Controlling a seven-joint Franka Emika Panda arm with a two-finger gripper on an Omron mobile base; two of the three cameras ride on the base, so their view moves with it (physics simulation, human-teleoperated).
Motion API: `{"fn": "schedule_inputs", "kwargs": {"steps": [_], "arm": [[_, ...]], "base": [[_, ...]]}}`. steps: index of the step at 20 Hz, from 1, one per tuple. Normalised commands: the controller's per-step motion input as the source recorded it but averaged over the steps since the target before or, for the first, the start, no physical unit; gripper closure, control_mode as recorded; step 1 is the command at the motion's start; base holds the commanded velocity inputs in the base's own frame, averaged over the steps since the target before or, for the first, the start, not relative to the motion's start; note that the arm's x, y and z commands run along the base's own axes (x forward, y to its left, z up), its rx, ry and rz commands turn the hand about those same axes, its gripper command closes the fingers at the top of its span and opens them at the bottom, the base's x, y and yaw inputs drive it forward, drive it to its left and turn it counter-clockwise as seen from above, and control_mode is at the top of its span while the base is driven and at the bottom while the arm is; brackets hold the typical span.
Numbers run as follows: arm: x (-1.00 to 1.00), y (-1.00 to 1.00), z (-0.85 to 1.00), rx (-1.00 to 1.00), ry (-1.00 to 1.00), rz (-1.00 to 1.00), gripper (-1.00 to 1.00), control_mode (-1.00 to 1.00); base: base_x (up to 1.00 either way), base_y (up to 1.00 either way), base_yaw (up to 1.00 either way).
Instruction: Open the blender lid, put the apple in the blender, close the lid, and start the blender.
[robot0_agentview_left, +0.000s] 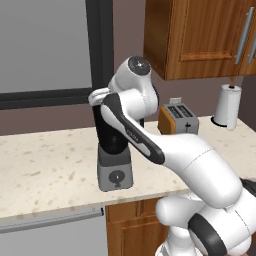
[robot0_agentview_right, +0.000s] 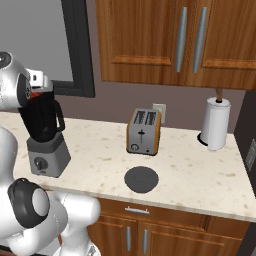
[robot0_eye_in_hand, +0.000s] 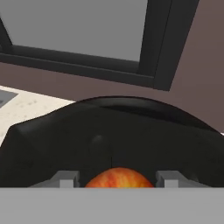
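The blender (robot0_agentview_right: 46, 135) stands at the left of the counter, its dark jar (robot0_eye_in_hand: 113, 135) open at the top. In the left base view my arm hides most of the jar above the grey base (robot0_agentview_left: 115, 172). My gripper (robot0_eye_in_hand: 117, 182) hangs just over the jar's mouth, shut on the red apple (robot0_eye_in_hand: 118, 176). From the right base view, the apple (robot0_agentview_right: 34, 94) shows as a red patch at the jar's rim under my hand. The blender lid (robot0_agentview_right: 141, 179) lies flat on the counter, in front of the toaster and well to the right of the blender.
An orange-sided toaster (robot0_agentview_right: 143, 131) stands at the back of the counter, and a paper towel roll (robot0_agentview_right: 216, 122) further right. Wooden wall cabinets (robot0_agentview_right: 175, 40) hang above. A dark window frame (robot0_eye_in_hand: 153, 48) is behind the blender. The counter's front edge (robot0_agentview_left: 60, 209) runs close before the blender base.
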Motion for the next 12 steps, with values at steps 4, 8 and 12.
{"fn": "schedule_inputs", "kwargs": {"steps": [4, 8, 12], "arm": [[0.00, 0.00, -0.29, 0.00, 0.13, 0.00, 1.00, -1.00], [0.00, 0.00, -0.34, 0.00, 0.12, 0.00, -1.00, -1.00], [-0.01, 0.00, -0.25, 0.00, 0.03, 0.00, -1.00, -1.00]], "base": [[0.00, 0.00, 0.00], [0.00, 0.00, 0.00], [0.00, 0.00, 0.00]]}}
